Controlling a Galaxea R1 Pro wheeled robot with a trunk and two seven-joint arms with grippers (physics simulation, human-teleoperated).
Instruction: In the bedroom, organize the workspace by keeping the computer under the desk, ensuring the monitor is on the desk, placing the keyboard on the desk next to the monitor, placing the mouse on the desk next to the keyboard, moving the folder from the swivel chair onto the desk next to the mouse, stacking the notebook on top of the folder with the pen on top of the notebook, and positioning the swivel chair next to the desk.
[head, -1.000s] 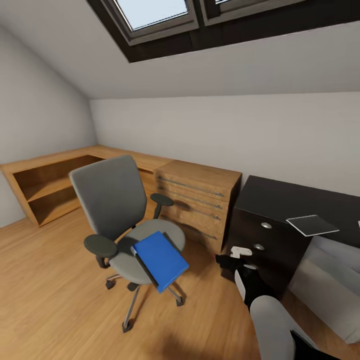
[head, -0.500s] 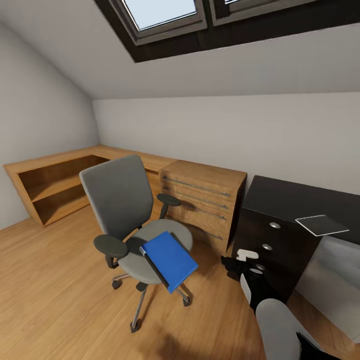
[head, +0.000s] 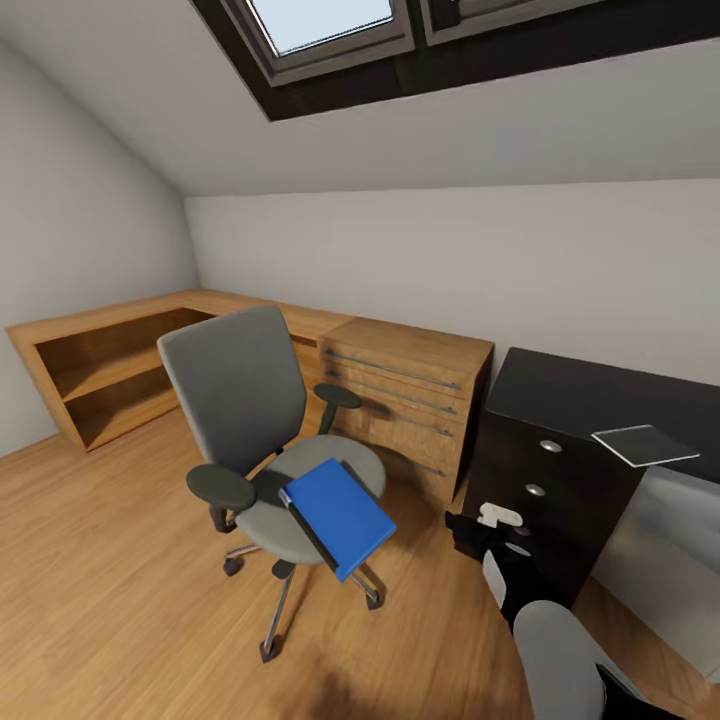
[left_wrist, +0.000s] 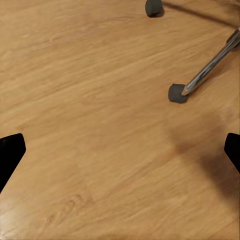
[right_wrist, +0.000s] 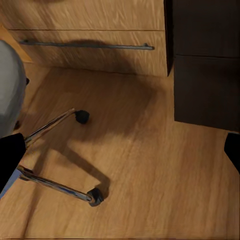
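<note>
I am parked in front of the swivel chair (head: 262, 440), which stands on the wood floor (head: 100, 560) apart from the black desk (head: 590, 400). The blue folder (head: 338, 517) lies on the front of the grey seat, overhanging its edge toward me. A thin dark notebook with pale edges (head: 643, 444) rests on the desk's top near its front edge, above the drawers.

Both arms hang low. The left gripper (left_wrist: 120, 155) points at bare floor beside a chrome chair leg and caster (left_wrist: 176, 93), its fingers spread wide and empty. The right gripper (right_wrist: 120, 150) looks past the chair base toward the wooden drawer chest (right_wrist: 90, 35) and the desk's dark side, jaws likewise spread, holding nothing.

The step in hand, as I judge it, is fetching the folder. I would raise the right arm to seat height, approach the overhanging edge level, and pinch it there, gently, since the chair rolls if pushed.
</note>
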